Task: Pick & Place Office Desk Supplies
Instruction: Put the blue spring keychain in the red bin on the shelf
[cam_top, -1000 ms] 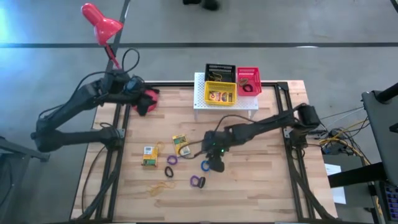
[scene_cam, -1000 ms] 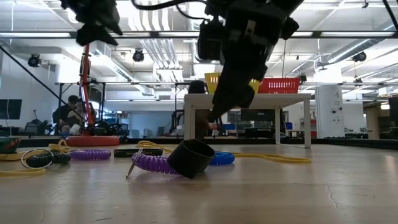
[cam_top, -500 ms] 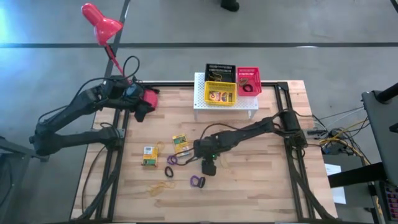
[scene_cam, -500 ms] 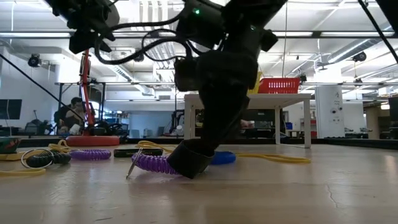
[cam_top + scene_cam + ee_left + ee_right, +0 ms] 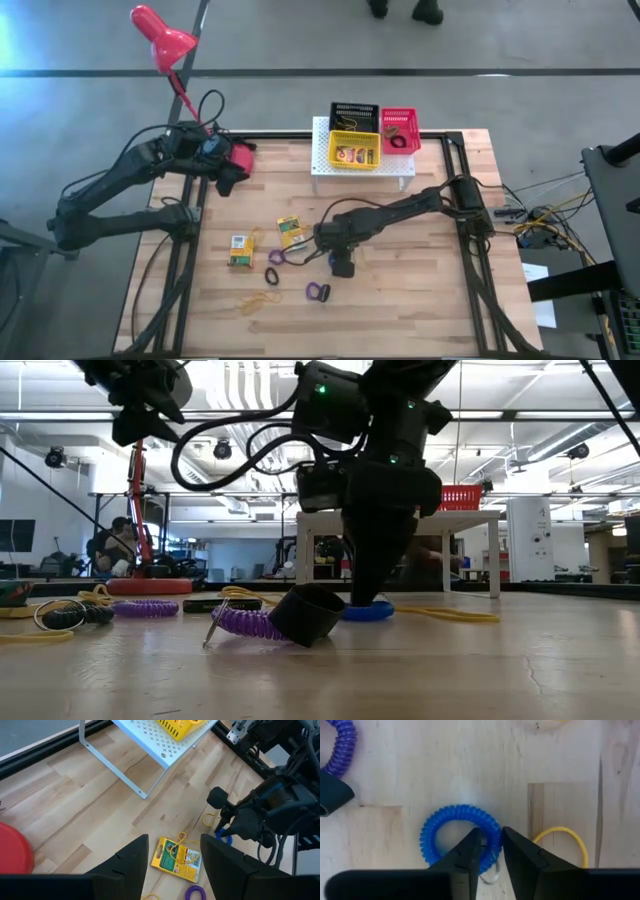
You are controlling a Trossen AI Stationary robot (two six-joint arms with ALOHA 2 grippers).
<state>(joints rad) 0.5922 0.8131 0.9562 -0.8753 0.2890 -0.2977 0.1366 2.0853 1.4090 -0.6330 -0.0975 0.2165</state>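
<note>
A blue coiled ring [image 5: 427,832] lies on the wooden table near its middle, and my right gripper [image 5: 491,837] stands over it pointing steeply down, closing on its coil; in the low view the ring [image 5: 365,611] shows at the fingers' foot. A purple ring with a black tab [image 5: 318,291] lies nearer the front edge. Two yellow-green card boxes [image 5: 291,232] [image 5: 239,251] lie to the left. My left gripper [image 5: 174,840] hangs open above the far left corner [image 5: 228,175], holding nothing. My right gripper is closing on the blue ring's coil [image 5: 492,851] with its two fingers, one finger inside the ring and one outside it. The fingers come from above, pointing steeply down, across the coil. The ring lies flat on the table.
A white perforated stand [image 5: 330,160] at the far edge carries black [image 5: 353,112], yellow [image 5: 355,150] and red [image 5: 400,130] trays. Thin yellow rubber bands [image 5: 560,840] [image 5: 255,300], another purple ring [image 5: 277,257] and a black ring [image 5: 273,274] lie around. A red lamp [image 5: 160,35] stands far left.
My right gripper has sunk to the table onto the blue ring and has tipped to point more steeply down. The purple ring and the boxes have stayed where they were.
</note>
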